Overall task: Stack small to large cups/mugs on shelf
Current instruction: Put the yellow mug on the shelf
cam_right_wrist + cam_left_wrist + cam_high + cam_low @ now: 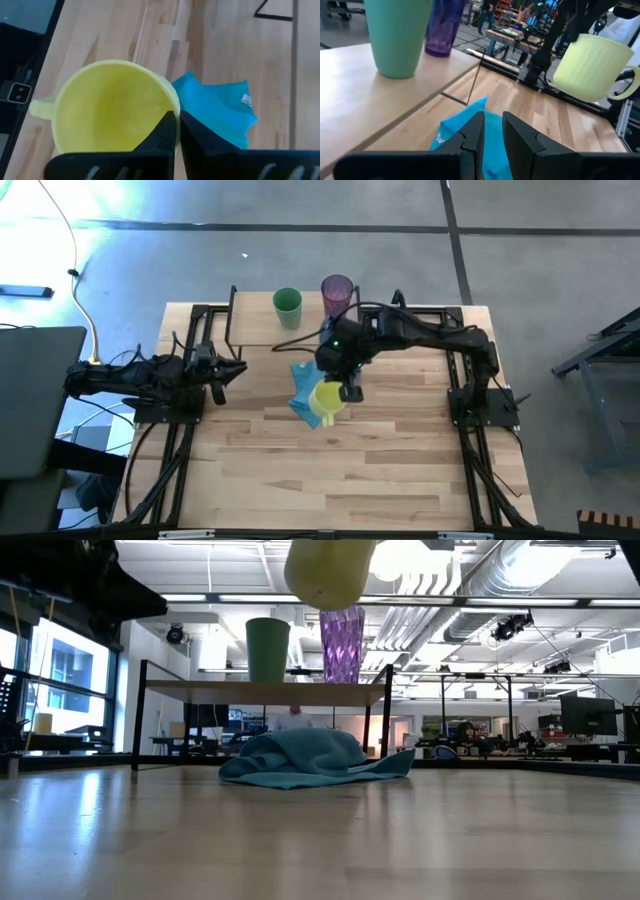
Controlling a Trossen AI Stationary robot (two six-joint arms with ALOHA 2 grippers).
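Observation:
The yellow mug [325, 398] hangs in the air over the table's middle, above the light blue cloth [303, 388], with my right gripper [347, 387] shut on it. In the low view the mug [325, 570] is well above shelf height. The green cup [287, 308] and the purple ribbed tumbler [337, 294] stand side by side on their bases on the shelf [255, 330] at the table's far edge. My left gripper [226, 370] waits near the table's left side, apart from everything, its fingers a narrow gap apart [492, 131]. My right gripper pinches the mug's rim wall [171, 106], one finger inside the mug and one outside, on the side away from the handle [40, 107]. The fingers come from above, pointing down. The mug is lifted clear, mouth up and slightly tilted [592, 65].
The blue cloth [310, 758] lies crumpled on the table just in front of the shelf's near edge. The shelf board [265, 690] stands on thin black legs, with bare board left of the green cup. Black arm frames run along the table's left and right sides.

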